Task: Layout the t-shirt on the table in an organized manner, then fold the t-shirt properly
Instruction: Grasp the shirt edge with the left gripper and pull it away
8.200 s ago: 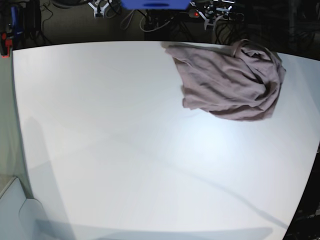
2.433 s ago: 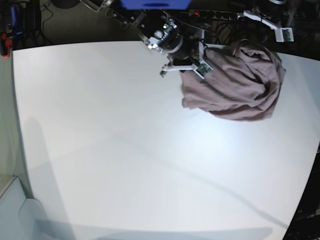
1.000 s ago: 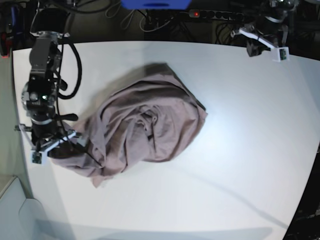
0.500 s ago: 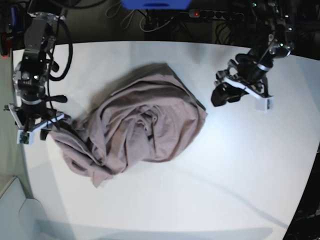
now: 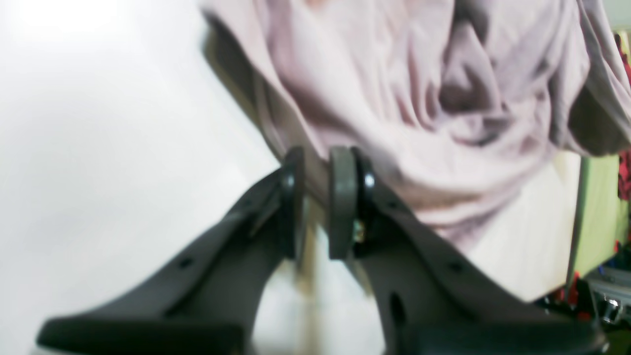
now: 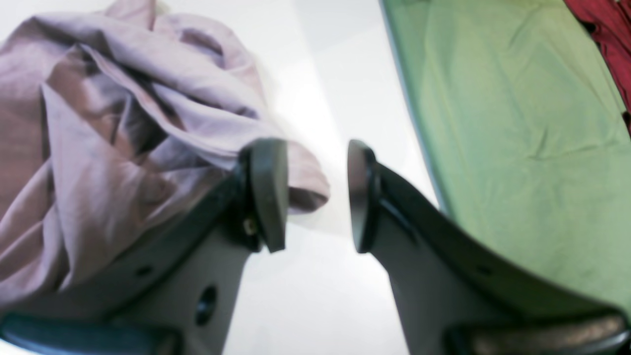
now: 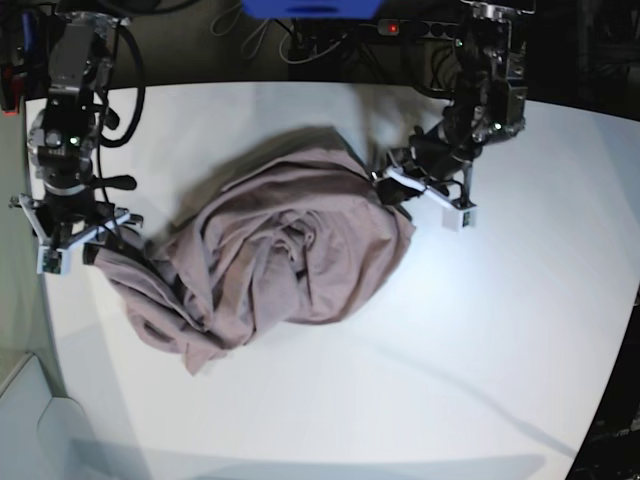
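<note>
The mauve t-shirt (image 7: 290,250) lies crumpled in a heap on the white table (image 7: 420,380), left of the middle. At the heap's right edge, my left gripper (image 7: 397,186) is closing on a fold of the t-shirt (image 5: 419,98); the left wrist view shows the cloth just beyond its pads (image 5: 315,165). My right gripper (image 7: 82,238) is at the heap's left end. Seen from the right wrist, it (image 6: 315,192) stands open, and a rounded fold of the t-shirt (image 6: 123,123) pokes into the gap beside the left finger (image 6: 268,192).
The table's left edge runs just beside the right gripper, with a green surface (image 6: 517,123) beyond it. Cables and a power strip (image 7: 420,28) lie behind the far edge. A blue object (image 7: 310,8) is at the top centre.
The left arm swung in from the far right corner to the shirt's right edge and is closing on it. The right gripper opened, released the cloth, and moved back along the left edge.
</note>
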You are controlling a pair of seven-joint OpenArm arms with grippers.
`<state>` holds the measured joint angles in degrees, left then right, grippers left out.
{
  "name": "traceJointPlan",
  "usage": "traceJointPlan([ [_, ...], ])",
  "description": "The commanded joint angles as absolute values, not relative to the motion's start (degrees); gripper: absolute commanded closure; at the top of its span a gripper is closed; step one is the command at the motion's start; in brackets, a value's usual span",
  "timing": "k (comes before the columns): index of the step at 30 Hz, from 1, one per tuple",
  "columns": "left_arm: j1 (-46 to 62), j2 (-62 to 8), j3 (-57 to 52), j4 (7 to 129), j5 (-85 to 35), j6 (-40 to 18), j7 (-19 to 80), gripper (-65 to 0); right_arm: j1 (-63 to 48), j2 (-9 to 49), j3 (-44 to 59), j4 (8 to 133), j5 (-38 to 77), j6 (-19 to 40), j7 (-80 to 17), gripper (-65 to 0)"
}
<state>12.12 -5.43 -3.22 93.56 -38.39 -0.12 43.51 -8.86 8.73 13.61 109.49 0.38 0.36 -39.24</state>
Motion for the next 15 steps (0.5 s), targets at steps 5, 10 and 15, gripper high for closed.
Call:
traceJointPlan([
  [5,10.9,-4.7,-3.0,90.9,-39.0,-0.3,41.9,-8.5,-8.5,9.4,13.8,110.6,0.3,0.4,-37.8,-21.2],
  [10,9.5,-4.3,-3.0,87.4,-38.9,-0.3,41.7,-8.3,-8.5,9.4,13.8,110.6,0.3,0.4,-37.8,-21.2],
  [15,9.7,-4.6,-3.2,87.7,-39.2,-0.3,41.7,0.0,-8.5,9.4,13.8,110.6,0.3,0.4,-37.8,-21.2],
])
